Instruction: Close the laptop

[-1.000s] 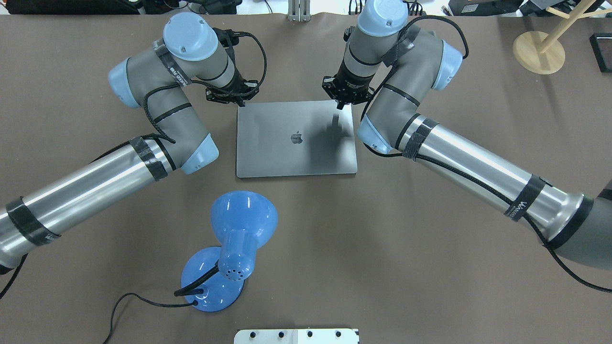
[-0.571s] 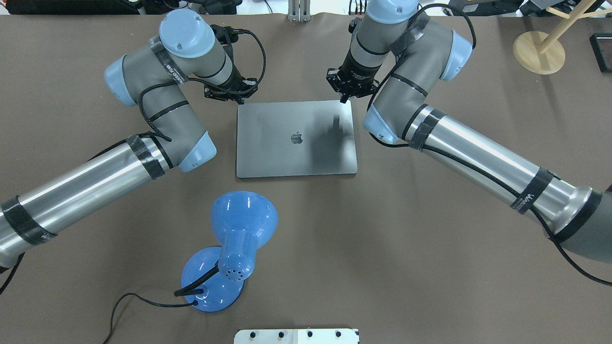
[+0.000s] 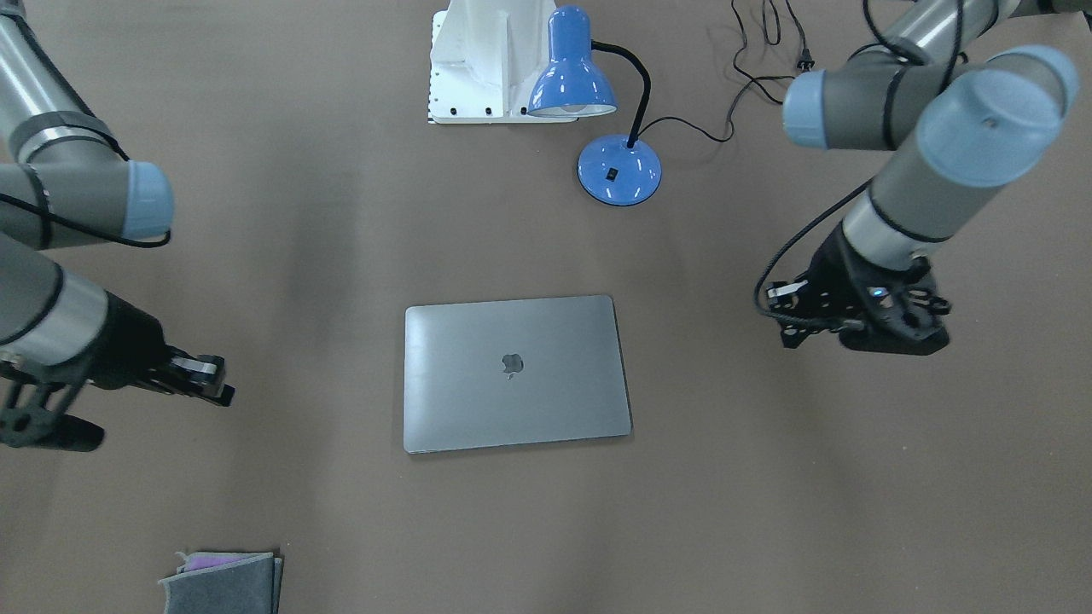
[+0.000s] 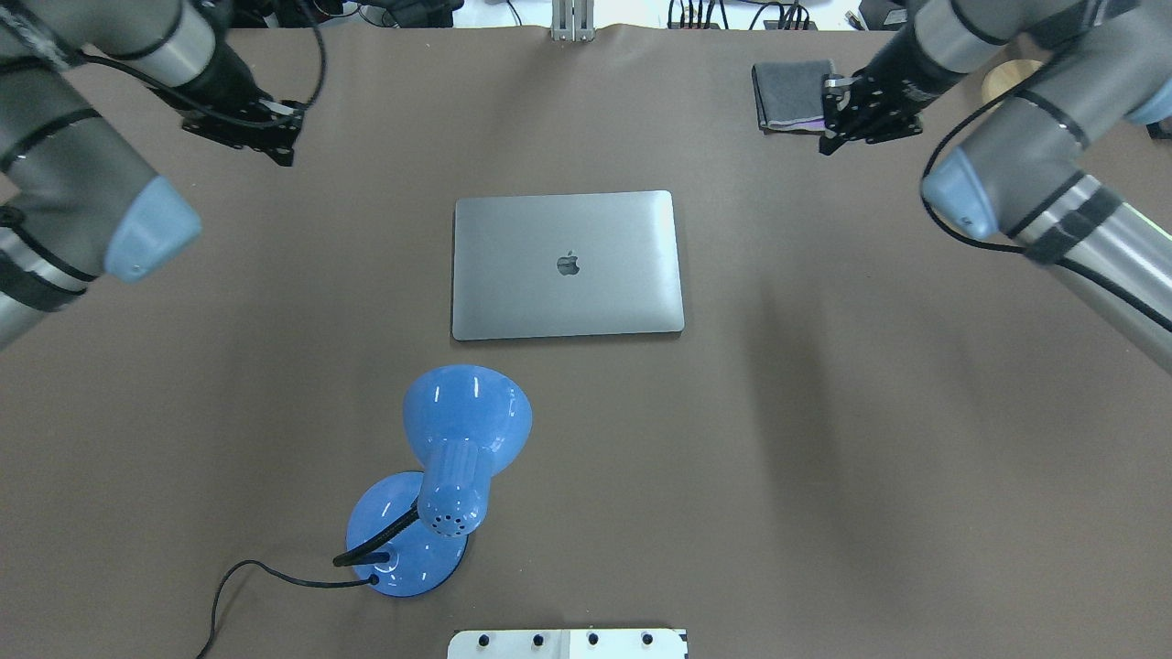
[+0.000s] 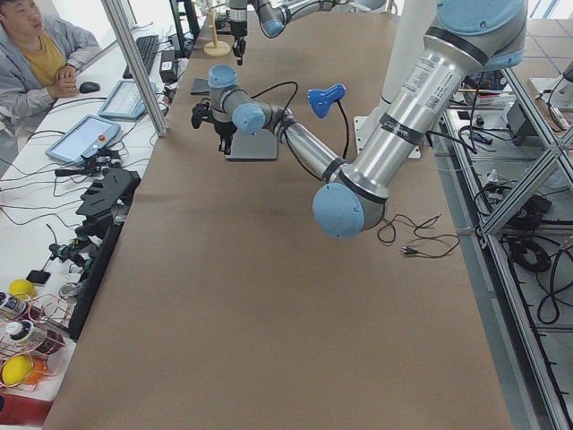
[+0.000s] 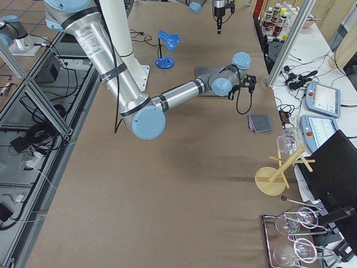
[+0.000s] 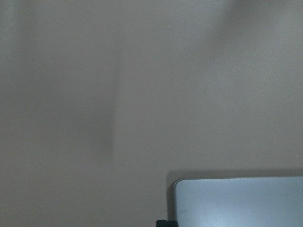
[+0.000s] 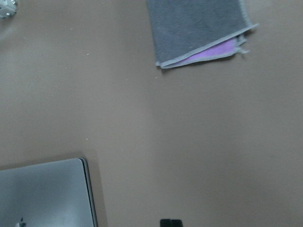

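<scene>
Left claw (image 4: 275, 146), right claw (image 4: 838, 133), closed laptop (image 4: 568, 265) between

blue desk lamp (image 4: 462, 430), folded grey cloth (image 4: 787, 91)

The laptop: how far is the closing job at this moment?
Done: the laptop lies flat on the table, lid fully down, logo up. In hand: nothing; the jaws of the left arm and the right arm hang off to its sides, touching nothing. Left: apparently nothing.
</scene>
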`<state>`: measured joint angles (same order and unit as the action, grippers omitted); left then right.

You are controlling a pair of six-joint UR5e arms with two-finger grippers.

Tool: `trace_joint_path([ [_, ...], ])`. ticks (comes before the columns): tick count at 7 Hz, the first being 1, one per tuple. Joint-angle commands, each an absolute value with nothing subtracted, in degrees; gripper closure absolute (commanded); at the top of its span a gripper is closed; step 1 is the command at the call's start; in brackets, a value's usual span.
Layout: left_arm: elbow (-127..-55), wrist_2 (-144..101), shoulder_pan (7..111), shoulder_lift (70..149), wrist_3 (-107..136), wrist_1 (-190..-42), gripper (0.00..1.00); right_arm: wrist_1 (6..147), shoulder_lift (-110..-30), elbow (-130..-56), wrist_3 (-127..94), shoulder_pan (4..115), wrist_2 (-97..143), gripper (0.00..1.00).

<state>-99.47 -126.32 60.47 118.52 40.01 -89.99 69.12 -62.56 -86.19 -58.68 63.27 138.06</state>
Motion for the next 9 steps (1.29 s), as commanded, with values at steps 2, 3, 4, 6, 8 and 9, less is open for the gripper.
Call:
trace_joint_path([
  [2,-111.1,-131.9,74.4,102.3,17.8,-83.5,1.00,80.4,-81.7,-104.6,-38.0,73.3,140.5,1.00],
  [3,-111.7,-131.8,78.4,97.1,9.6,-83.5,1.00,86.7,-85.0,-107.2,-26.6,77.0,139.6,1.00],
  [4,-110.9,-131.7,82.9,92.9,2.1,-83.7,1.00,90.3,-87.9,-107.3,-15.2,81.3,138.5,1.00],
  [6,-108.3,-131.6,90.2,85.9,-14.3,-83.9,0.03,93.5,-93.0,-107.3,-2.5,86.6,135.6,0.16],
  [8,-108.2,-131.7,95.3,84.0,-16.1,-83.3,0.02,93.5,-95.8,-107.4,0.8,88.1,133.7,0.00],
  [9,-108.0,-131.5,95.4,82.8,-15.7,-83.2,0.02,94.4,-95.9,-107.3,1.9,88.3,132.6,0.00],
])
